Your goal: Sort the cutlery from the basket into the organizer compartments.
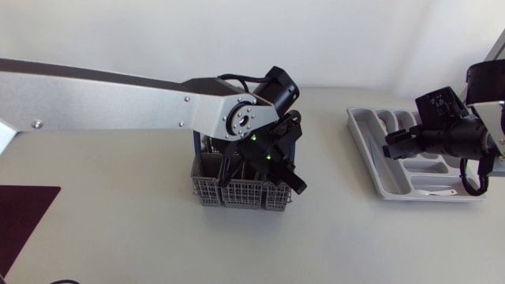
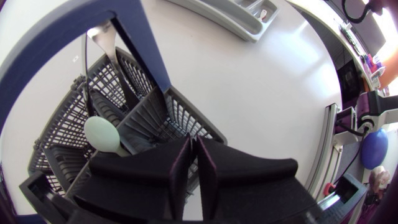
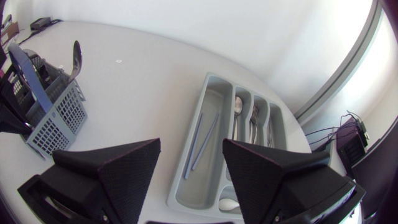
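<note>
The left arm's matte black gripper [image 2: 194, 144] hangs right over the grey plastic mesh cutlery basket [image 1: 209, 189], which stands near the middle of the pale table [image 1: 118, 205]. Its two fingers are drawn together with only a thin slit between them. Nothing shows in that slit, though the view is too tight to be sure. Just beside the fingers, the rounded pale green bowl of a spoon [image 2: 102, 134] rises from one basket cell. A metal spoon [image 3: 76, 59] stands upright at the basket's far side, next to the dark blue basket handle [image 3: 28, 81]. From above, the arm's silver-grey link and black wrist cover much of the basket.

Well apart from it lies the grey plastic organizer tray [image 1: 359, 138]. The right arm's gripper [image 3: 191, 146] hovers over the tray's near end with its fingers spread wide and nothing between them. In the tray, two slim pale blue sticks [image 3: 202, 140] lie in the long compartment, and a metal spoon [image 3: 238, 106] and metal forks [image 3: 254, 115] lie in the narrower ones beside it. A white spoon [image 3: 229, 204] lies in the crosswise compartment.

A dark maroon mat [image 1: 24, 217] lies at the table's left edge.
</note>
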